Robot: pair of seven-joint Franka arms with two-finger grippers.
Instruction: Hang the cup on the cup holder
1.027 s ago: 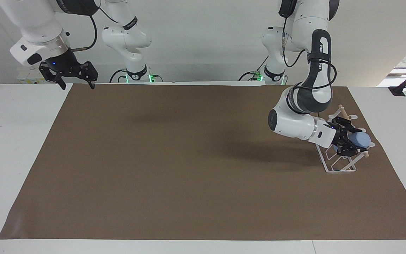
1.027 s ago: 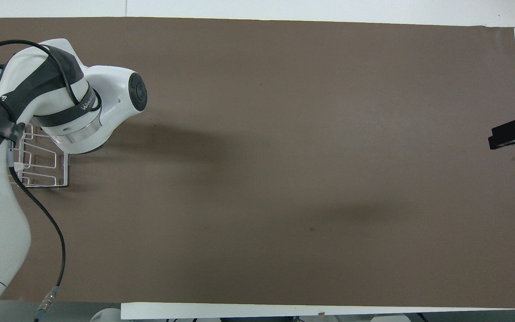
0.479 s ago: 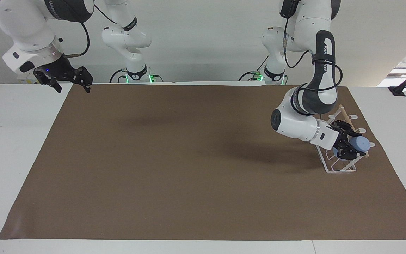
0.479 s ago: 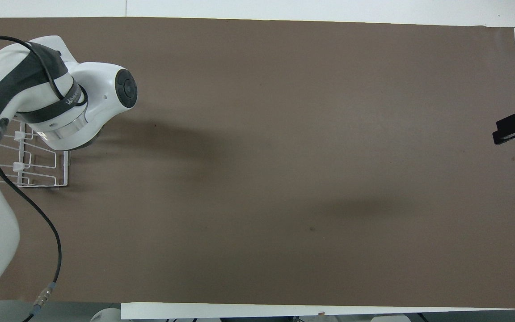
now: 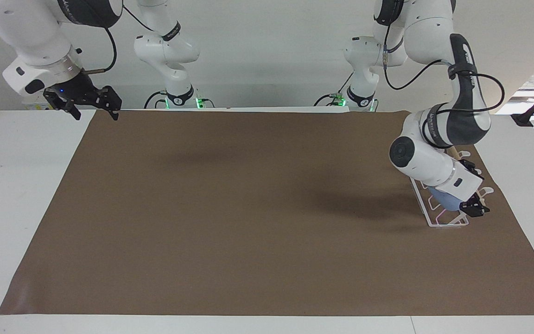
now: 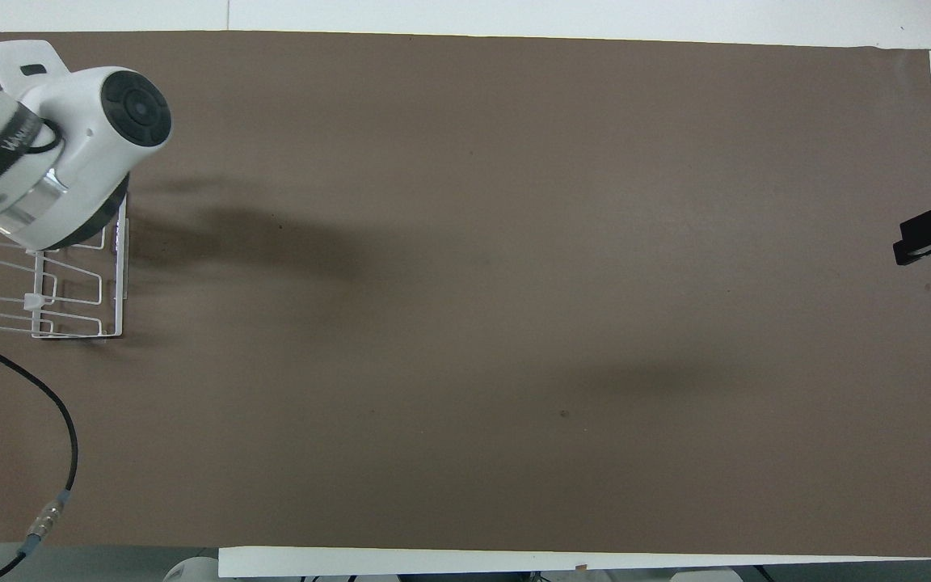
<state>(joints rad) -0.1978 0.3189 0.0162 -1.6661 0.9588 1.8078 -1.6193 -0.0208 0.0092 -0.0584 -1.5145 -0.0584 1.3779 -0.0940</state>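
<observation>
With the small light-blue plastic cup [image 5: 443, 200] lodged in the white wire cup holder [image 5: 438, 221] at the bench's four o'clock, the left gripper [image 5: 475, 208], jaws spread, should withdraw straight without snagging wire, while the right gripper [image 5: 92, 103] waits spread at ten o'clock

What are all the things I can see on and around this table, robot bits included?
Cup: one, light blue, in the cup holder under the left arm's wrist, mostly hidden.
Cup holder: one, white wire with a pale wooden dowel, on the paper at the left arm's end of the table.
Brown paper: one sheet, covering most of the table.
Table: one, white, showing around the paper.
Left gripper: one, black, low over the cup holder beside the cup, fingers spread wide open.
Right gripper: one, black, open, holding nothing, waiting in the air by the edge of the paper at the right arm's end.
</observation>
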